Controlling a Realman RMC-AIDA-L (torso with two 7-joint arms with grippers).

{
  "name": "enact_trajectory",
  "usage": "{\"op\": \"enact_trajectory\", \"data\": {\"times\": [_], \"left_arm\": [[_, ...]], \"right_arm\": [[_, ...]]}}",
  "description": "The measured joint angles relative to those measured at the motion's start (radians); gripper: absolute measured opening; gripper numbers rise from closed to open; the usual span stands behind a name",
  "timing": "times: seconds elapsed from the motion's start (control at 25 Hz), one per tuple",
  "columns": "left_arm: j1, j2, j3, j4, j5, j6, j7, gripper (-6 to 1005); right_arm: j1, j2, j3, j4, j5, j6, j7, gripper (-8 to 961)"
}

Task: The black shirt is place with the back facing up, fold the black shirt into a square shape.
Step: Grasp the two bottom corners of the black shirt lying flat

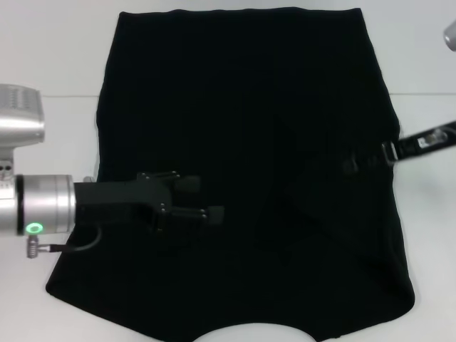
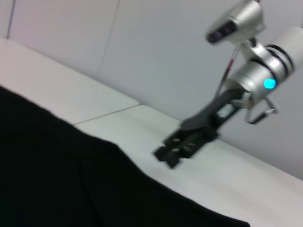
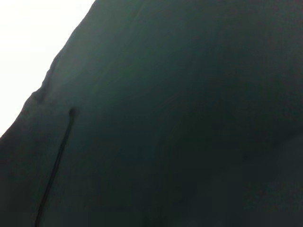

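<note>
The black shirt [image 1: 242, 128] lies spread flat on the white table, plain side up, no lettering showing. A diagonal fold line runs across its right half. My left gripper [image 1: 202, 199] hovers over the shirt's left middle part, fingers apart and empty. My right gripper [image 1: 354, 163] reaches in from the right and sits low over the shirt's right edge. It also shows in the left wrist view [image 2: 171, 150], by the shirt's edge [image 2: 94, 170]. The right wrist view is filled by black fabric [image 3: 180, 123], with table at one corner.
The white table [image 1: 57, 71] shows on both sides of the shirt and at the front below the curved neckline [image 1: 253, 332]. A seam line crosses the table behind [image 1: 420, 95]. A wall stands beyond the table [image 2: 156, 42].
</note>
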Motion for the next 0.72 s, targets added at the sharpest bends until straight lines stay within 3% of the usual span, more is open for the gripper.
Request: {"op": "enact_trajectory", "data": {"times": [0.16, 0.36, 0.56, 0.72], "left_arm": [[0.032, 0.024, -0.005, 0.034, 0.019, 0.031, -0.103, 934], [0.059, 0.028, -0.084, 0.104, 0.161, 0.047, -0.224, 934], [0.075, 0.041, -0.192, 0.152, 0.295, 0.052, -0.311, 933], [0.086, 0.046, -0.255, 0.194, 0.372, 0.048, -0.376, 933]], "right_arm": [[-0.045, -0.02, 0.066, -0.003, 0.009, -0.121, -0.002, 631], [-0.121, -0.042, 0.118, 0.005, 0.085, -0.19, -0.023, 829], [-0.174, -0.049, 0.122, 0.017, 0.185, -0.192, -0.073, 924], [-0.167, -0.048, 0.111, 0.052, 0.202, -0.194, -0.125, 918]]}}
